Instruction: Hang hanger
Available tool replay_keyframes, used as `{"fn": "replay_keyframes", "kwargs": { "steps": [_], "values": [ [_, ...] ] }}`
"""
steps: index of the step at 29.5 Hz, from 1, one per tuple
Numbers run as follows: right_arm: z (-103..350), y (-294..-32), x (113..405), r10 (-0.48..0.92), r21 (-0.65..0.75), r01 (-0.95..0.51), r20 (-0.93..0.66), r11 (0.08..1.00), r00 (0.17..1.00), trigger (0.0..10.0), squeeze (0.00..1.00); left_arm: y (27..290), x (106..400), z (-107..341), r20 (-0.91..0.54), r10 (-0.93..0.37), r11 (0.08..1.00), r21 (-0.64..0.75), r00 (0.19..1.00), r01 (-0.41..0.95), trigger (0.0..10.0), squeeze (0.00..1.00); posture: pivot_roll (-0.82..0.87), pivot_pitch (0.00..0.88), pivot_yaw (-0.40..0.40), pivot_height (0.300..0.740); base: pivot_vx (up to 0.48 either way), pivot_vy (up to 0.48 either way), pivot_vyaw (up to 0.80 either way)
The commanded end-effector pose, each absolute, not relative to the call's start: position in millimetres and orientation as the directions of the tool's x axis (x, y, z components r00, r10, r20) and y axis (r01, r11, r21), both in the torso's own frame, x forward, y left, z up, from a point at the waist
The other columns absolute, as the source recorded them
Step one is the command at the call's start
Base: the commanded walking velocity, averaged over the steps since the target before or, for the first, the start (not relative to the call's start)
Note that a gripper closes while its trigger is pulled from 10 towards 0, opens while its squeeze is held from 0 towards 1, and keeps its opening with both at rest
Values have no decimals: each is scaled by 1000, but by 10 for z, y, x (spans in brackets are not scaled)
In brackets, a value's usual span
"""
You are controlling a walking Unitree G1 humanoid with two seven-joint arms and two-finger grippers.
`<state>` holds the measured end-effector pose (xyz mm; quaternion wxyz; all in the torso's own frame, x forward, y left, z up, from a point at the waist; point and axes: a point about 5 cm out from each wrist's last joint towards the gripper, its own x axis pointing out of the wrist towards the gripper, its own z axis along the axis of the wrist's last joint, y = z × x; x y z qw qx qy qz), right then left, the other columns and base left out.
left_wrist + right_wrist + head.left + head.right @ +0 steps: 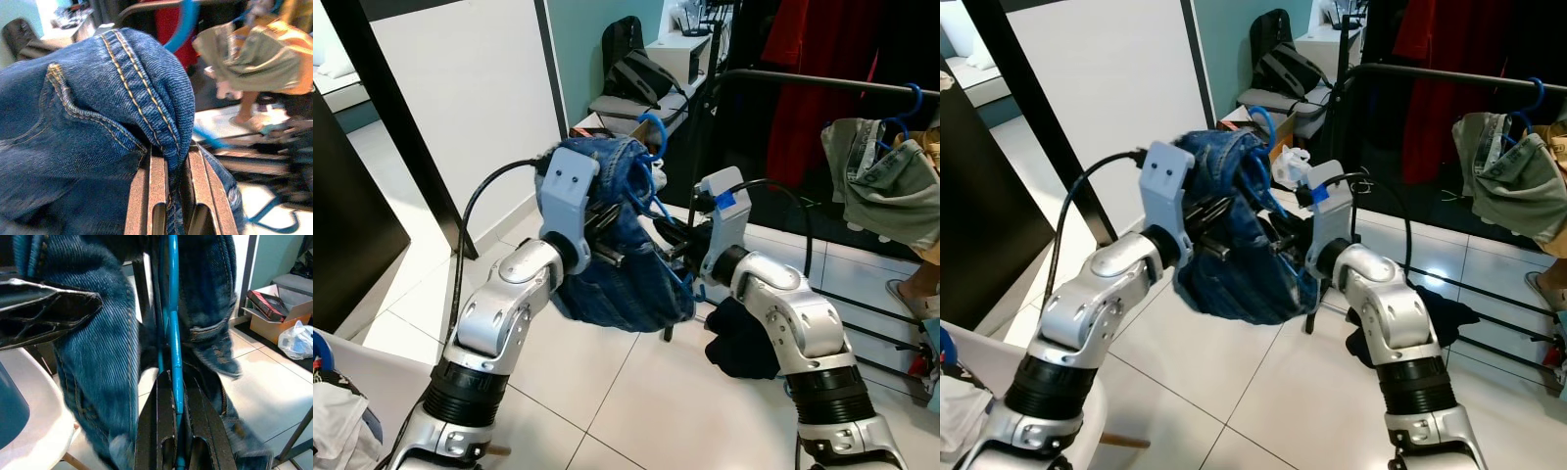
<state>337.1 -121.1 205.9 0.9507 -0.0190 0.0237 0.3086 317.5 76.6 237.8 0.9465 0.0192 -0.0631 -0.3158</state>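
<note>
- Denim shorts (622, 264) on a blue hanger (653, 132) sit at the centre of the head views, carried between both arms well above the tiled floor (636, 401).
- The left hand (171, 196) has its fingers narrowed on a fold of the denim near a stitched seam, apparently to carry the cloth's weight and keep it from sliding off.
- The right hand (175, 431) is clamped on the hanger's thin blue bar, which runs up between its fingers; this grip probably steers the hook.
- The hook stands clear above the bundle, near the upper centre of the frame, free to catch a rail.
- The dark clothes rail (822, 80) crosses the upper right, well apart from the hook, and already bears a grey-green garment (881, 181) on another blue hanger.
- My judgement: the hanger is gripped but not yet hung; both arms must carry it up and right to the rail.
</note>
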Motion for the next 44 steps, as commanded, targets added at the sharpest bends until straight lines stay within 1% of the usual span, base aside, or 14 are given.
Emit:
{"fn": "replay_keyframes", "kwargs": {
  "steps": [1, 3, 5, 11, 15, 16, 21, 22, 25, 29, 32, 35, 40, 44],
  "values": [
    [2152, -1119, 3354, 615, -42, -614, -10, 788, 789, 10000, 0, 678, 3107, 2427, 137, -651, 759, 98, 746, 644, 10000, 0, -45, 0, 66, 740, 0, 0, 0],
    [2183, -1084, 3354, 621, -35, -620, 7, 783, 784, 10000, 0, 588, 3058, 2264, 58, -695, 716, 146, 717, 683, 10000, 0, -48, 0, 68, 740, 0, 0, 0],
    [2214, -1077, 3358, 622, -31, -621, 22, 783, 783, 10000, 0, 599, 3053, 2144, 1, -696, 705, 191, 718, 683, 10000, 0, -47, 0, 67, 740, 0, 0, 0],
    [2231, -1088, 3364, 619, -31, -618, 28, 785, 785, 10000, 0, 687, 3079, 2061, -45, -674, 712, 226, 738, 665, 10000, 0, -46, 0, 67, 740, 0, 0, 0],
    [2239, -1106, 3368, 615, -33, -615, 30, 788, 788, 10000, 0, 824, 3124, 1983, -87, -629, 729, 278, 772, 625, 10000, 0, -47, 0, 68, 740, 0, 0, 0],
    [2238, -1115, 3366, 617, -34, -616, 29, 787, 787, 10000, 0, 967, 3179, 1930, -113, -568, 755, 322, 815, 571, 10000, 0, -47, 0, 67, 740, 0, 0, 0],
    [2229, -1117, 3354, 626, -37, -625, 24, 780, 780, 10000, 0, 1175, 3261, 1884, -132, -461, 787, 396, 878, 473, 10000, 0, -45, 0, 64, 740, 0, 0, 0],
    [2217, -1105, 3345, 634, -40, -633, 17, 773, 773, 10000, 0, 1221, 3287, 1904, -116, -426, 803, 408, 897, 434, 10000, 0, -47, 0, 64, 740, 0, 0, 0],
    [2207, -1094, 3338, 641, -43, -640, 12, 767, 768, 10000, 0, 1231, 3300, 1932, -97, -411, 814, 408, 907, 412, 10000, 0, -47, 0, 64, 740, 0, 0, 0],
    [2151, -1034, 3292, 675, -60, -675, -22, 735, 737, 10000, 0, 1165, 3335, 2243, 96, -368, 896, 303, 925, 325, 10000, 0, -50, 0, 65, 740, 0, 0, 0],
    [2138, -1030, 3285, 679, -62, -679, -30, 731, 734, 10000, 0, 1161, 3336, 2297, 125, -365, 902, 294, 923, 317, 10000, 0, -50, 0, 65, 740, 0, 0, 0],
    [2096, -1002, 3262, 695, -70, -697, -51, 714, 717, 10000, 0, 1106, 3324, 2460, 201, -390, 906, 256, 899, 336, 10000, 0, -46, 0, 66, 740, 0, 0, 0],
    [2084, -974, 3253, 703, -70, -706, -54, 705, 709, 10000, 0, 1051, 3304, 2502, 215, -417, 895, 268, 883, 357, 10000, 0, -45, 0, 68, 740, 0, 0, 0],
    [2119, -979, 3265, 697, -66, -698, -32, 713, 716, 10000, 0, 1034, 3292, 2408, 182, -420, 886, 294, 889, 358, 10000, 0, -47, 0, 69, 740, 0, 0, 0]
  ]
}}
